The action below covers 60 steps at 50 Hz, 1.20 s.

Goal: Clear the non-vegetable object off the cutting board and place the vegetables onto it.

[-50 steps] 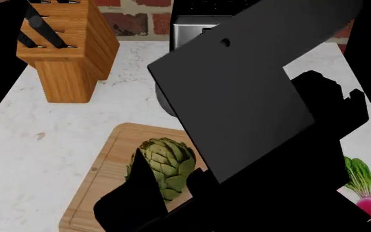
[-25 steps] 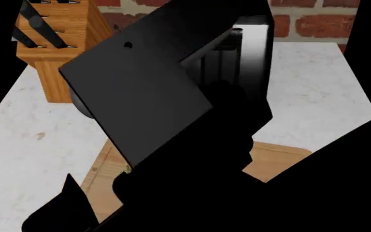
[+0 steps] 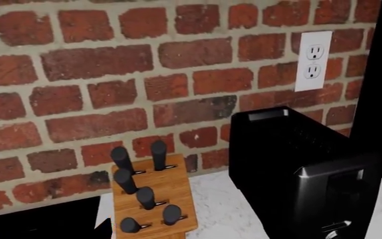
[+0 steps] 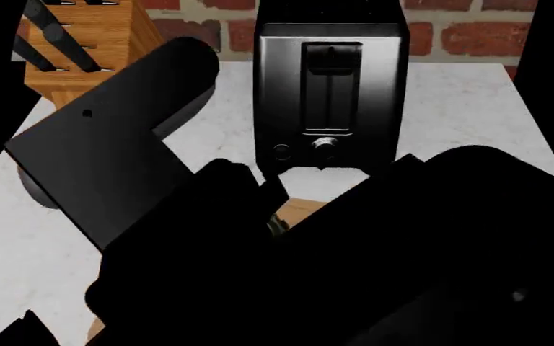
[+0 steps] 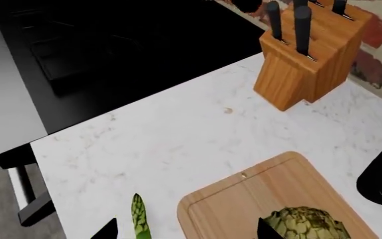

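Observation:
The cutting board (image 5: 257, 199) lies on the white counter, and only a sliver of it (image 4: 299, 209) shows in the head view. The green artichoke (image 5: 304, 224) sits on the board. The asparagus stalk (image 5: 139, 221) lies on the counter just off the board's edge. My right gripper (image 5: 185, 234) is open and empty above them, one fingertip beside the asparagus and the other by the artichoke. My left gripper (image 3: 187, 235) is raised and faces the brick wall, with nothing between its jaws. The radish is out of view.
A wooden knife block (image 4: 94, 43) stands at the back left and shows in both wrist views (image 5: 310, 55) (image 3: 151, 199). A black toaster (image 4: 330, 94) stands behind the board. A black cooktop (image 5: 111, 45) borders the counter. My right arm (image 4: 287, 274) blocks most of the head view.
My right arm has swung left and down across the head view. It now uncovers the toaster and hides the artichoke, most of the board and the radish.

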Available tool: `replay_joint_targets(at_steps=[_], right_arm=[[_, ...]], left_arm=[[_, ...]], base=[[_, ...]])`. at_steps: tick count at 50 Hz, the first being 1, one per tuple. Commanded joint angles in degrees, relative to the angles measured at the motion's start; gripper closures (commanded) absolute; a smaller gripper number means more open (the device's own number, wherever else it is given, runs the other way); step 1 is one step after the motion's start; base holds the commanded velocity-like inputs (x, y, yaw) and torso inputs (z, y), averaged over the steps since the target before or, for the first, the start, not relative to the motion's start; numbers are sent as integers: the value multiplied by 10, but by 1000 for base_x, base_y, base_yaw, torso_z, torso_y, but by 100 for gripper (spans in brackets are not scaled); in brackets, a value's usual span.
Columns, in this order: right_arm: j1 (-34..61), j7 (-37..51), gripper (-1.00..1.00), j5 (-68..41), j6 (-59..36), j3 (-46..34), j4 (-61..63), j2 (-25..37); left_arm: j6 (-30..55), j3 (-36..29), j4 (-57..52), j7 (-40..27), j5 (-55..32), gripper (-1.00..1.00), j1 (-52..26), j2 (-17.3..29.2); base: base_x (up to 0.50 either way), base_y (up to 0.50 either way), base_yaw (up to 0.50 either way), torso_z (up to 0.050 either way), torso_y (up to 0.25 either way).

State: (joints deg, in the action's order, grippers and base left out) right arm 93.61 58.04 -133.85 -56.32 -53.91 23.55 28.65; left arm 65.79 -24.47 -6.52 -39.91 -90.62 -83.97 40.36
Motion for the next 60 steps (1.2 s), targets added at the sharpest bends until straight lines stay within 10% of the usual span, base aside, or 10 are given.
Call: replay_joint_targets(at_steps=[1,60], right_arm=[[-17,-49,-100,36,-23,-15,-43,-40],[-103,-227,-100,177,-51,-59,-153,-140]], left_arm=[[-6,-2,10,9,11,-100,-3,2],[-31,-12,35,36,47,-100,6,12]], base=[[0,0,0,0,0],[0,0,0,0,0]])
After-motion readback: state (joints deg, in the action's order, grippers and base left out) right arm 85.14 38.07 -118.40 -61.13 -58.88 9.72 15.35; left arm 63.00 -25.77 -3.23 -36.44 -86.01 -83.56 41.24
